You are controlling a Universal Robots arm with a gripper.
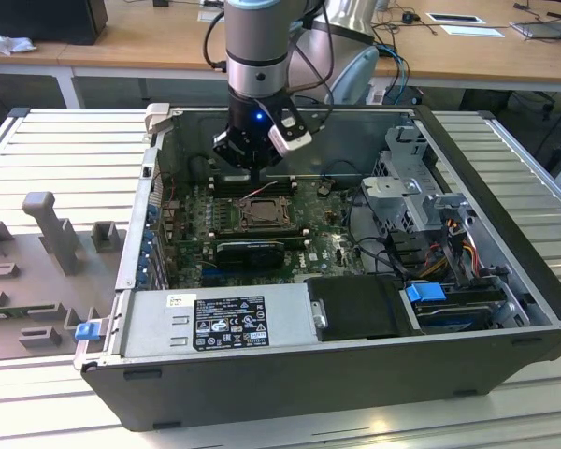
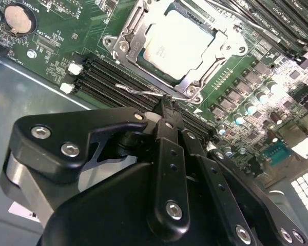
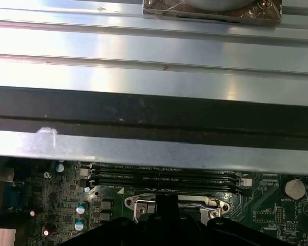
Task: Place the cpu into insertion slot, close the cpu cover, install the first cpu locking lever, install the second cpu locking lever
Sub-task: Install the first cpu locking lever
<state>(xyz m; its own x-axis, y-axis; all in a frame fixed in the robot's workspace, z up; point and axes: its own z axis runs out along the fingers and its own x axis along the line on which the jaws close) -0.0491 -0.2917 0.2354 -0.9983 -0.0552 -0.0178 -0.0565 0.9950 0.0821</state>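
Observation:
The cpu (image 2: 177,43), a pale silvery square, lies in the insertion slot (image 1: 262,213) on the green motherboard. The cpu cover (image 2: 131,38), a grey metal frame, lies flat around it. A thin wire locking lever (image 2: 136,90) stands raised from the socket's corner on the side nearest my gripper. In the second wrist view my gripper (image 2: 167,105) is shut, and its joined tips sit right by the middle of that lever, apparently touching it. In the exterior view the gripper (image 1: 254,176) hangs just behind the socket. The first wrist view has its tip (image 3: 167,202) over the socket frame (image 3: 177,205).
Black memory slots (image 2: 118,77) run between gripper and socket. A black heatsink block (image 1: 251,251) sits in front of the socket. The power supply (image 1: 215,318) and drive cage (image 1: 411,178) line the open case. A coin battery (image 2: 16,18) lies off to one side.

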